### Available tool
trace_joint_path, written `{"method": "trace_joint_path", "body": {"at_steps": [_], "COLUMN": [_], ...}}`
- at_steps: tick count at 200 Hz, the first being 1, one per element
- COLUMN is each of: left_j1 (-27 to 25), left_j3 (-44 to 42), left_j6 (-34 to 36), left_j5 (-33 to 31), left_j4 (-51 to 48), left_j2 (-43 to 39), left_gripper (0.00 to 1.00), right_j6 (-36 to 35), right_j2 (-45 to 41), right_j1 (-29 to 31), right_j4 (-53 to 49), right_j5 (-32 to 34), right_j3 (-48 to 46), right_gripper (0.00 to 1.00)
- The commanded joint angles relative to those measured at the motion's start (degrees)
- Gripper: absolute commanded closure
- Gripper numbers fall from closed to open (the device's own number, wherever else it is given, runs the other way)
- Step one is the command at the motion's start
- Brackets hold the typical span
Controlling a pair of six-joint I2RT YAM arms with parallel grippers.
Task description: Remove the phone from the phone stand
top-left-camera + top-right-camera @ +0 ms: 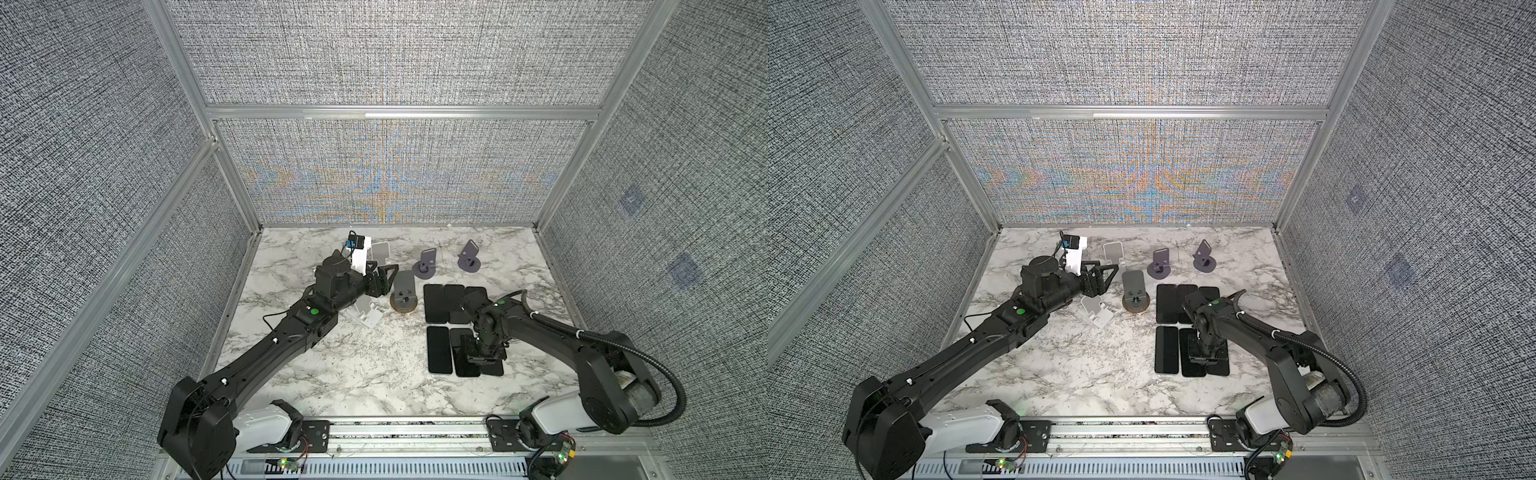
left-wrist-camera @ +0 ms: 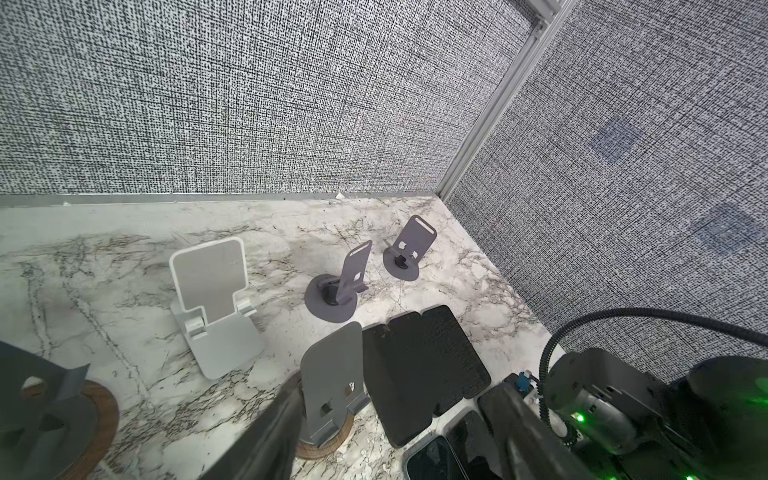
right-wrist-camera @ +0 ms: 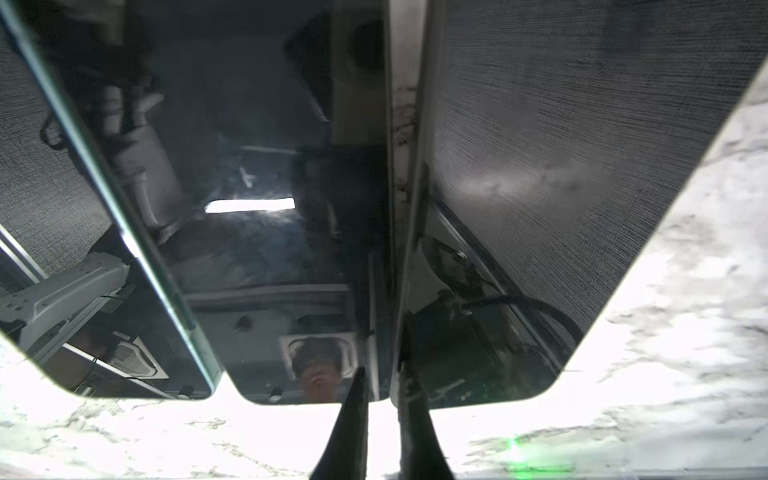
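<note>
Right wrist view: right gripper [image 3: 383, 419], fingers [image 3: 351, 428] pressed together, hangs at the seam between two glossy black phones [image 3: 270, 257] flat on the marble table [image 3: 665, 332]. Left gripper [image 1: 388, 278], spread, hovers beside a grey wood-based phone stand [image 1: 403, 286].

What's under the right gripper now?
Two black phones lying flat side by side on the marble table, a narrow gap between them. In both top views the gripper hides much of their screens.

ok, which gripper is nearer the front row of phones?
Right. The right gripper is shut, low over the front row of phones; the left gripper hangs open well away, among the stands at the back left.
</note>
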Motion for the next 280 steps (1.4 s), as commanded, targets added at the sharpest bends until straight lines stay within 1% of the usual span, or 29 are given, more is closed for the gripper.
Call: {"method": "trace_joint_path", "body": {"at_steps": [1, 20, 50, 88, 114, 133, 142, 149, 173, 175, 190, 194, 198, 212, 222, 232, 243, 252, 262, 280], "left_j1": [0.0, 0.1, 0.1, 0.1, 0.1, 0.2, 0.3, 0.4, 1.1, 1.2, 2.5, 2.9, 3.5, 5.7, 7.6, 9.7, 11.8, 13.3, 15.0, 18.9], "left_j3": [0.0, 0.0, -0.8, -1.1, -0.8, 0.1, 0.6, 0.8, 1.1, 1.0, -0.3, -0.7, -1.1, -2.8, -4.8, -7.2, -10.8, -14.0, -18.2, -24.0], "left_j6": [0.0, 0.1, -0.4, -0.2, 0.0, 1.6, 2.7, 3.1, 5.8, 6.1, 8.8, 9.3, 9.7, 11.0, 11.4, 11.4, 11.3, 11.6, 12.7, 13.5], "left_j5": [0.6, 0.6, 1.2, 1.5, 1.6, 0.6, -0.6, -2.2, -12.1, -13.0, -19.7, -21.4, -23.2, -29.5, -34.2, -39.0, -42.9, -45.7, -47.5, -46.0], "left_j4": [1.4, 1.4, 3.1, 3.6, 3.3, 1.0, -0.7, -2.5, -10.5, -11.1, -14.5, -15.5, -16.2, -18.8, -19.6, -20.1, -18.6, -16.2, -11.3, -3.7], "left_j2": [0.3, 0.2, -0.2, -0.8, -1.0, -1.6, -2.1, -2.9, -7.2, -7.7, -11.3, -12.3, -13.1, -15.6, -17.0, -18.2, -19.5, -20.1, -20.7, -20.3], "left_gripper": [0.27, 0.27, 0.27, 0.27, 0.27, 0.27, 0.27, 0.27, 0.25, 0.25, 0.23, 0.21, 0.20, 0.16, 0.12, 0.09, 0.08, 0.07, 0.03, 0.02], "right_j6": [0.7, 0.7, 0.6, -0.2, -0.9, -2.8, -4.4, -5.6, -10.4, -10.9, -14.6, -15.5, -16.5, -19.3, -21.0, -22.2, -22.4, -22.2, -22.9, -25.2], "right_j2": [0.5, 0.9, 1.7, 1.9, -1.3, -5.3, -6.8, -7.6, -10.5, -10.8, -12.6, -12.9, -13.1, -12.9, -12.3, -11.4, -9.9, -8.7, -7.3, -5.5], "right_j1": [0.1, -0.2, -0.6, -0.6, -0.6, -1.3, -2.1, -3.0, -6.5, -6.8, -9.1, -9.8, -10.6, -12.9, -13.8, -14.6, -15.2, -15.6, -15.8, -15.8], "right_j4": [0.4, -0.5, -1.0, -2.8, -2.7, -1.8, -1.6, -1.2, 3.4, 4.0, 10.7, 12.7, 14.7, 21.6, 26.4, 30.7, 34.4, 37.6, 41.6, 46.7], "right_j5": [0.2, 2.0, 3.1, 5.8, 4.4, 4.2, 5.4, 6.8, 9.8, 10.0, 10.7, 10.4, 10.2, 9.3, 9.2, 9.4, 9.6, 10.0, 10.4, 11.8], "right_j3": [-0.6, -0.6, -0.7, 1.0, 2.9, 5.2, 6.9, 8.0, 9.9, 11.2, 10.7, 10.7, 8.7, 6.3, 4.6, 3.1, 2.0, 0.7, -0.9, -2.8], "right_gripper": [0.91, 0.91, 0.92, 0.92, 0.90, 0.80, 0.76, 0.74, 0.65, 0.64, 0.52, 0.48, 0.44, 0.32, 0.23, 0.13, 0.02, 0.01, 0.01, 0.01]}}
